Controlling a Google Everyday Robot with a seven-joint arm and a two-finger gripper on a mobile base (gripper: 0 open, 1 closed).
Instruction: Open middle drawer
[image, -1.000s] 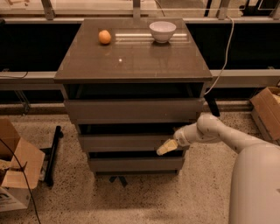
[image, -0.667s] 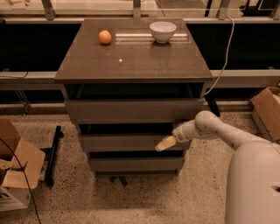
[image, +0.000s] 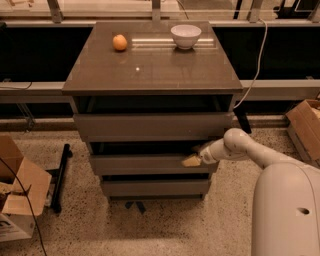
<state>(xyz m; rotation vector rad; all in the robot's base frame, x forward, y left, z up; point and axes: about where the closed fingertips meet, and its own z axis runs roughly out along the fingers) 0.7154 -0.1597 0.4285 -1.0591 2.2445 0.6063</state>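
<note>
Speckled flooring (image: 165, 227) surrounds the desk (image: 150, 75), with three drawers stacked under its top. Over the last second the tool (image: 192, 160) has crept up to the top lip of the middle drawer (image: 140, 164), near its right end. The front itself has barely shifted, so the pull seems only just starting. The arm (image: 237, 144) reaches in from the right, elbow bent, wrist angled down and left. The tool is half open; whether it is closing cannot be told.
</note>
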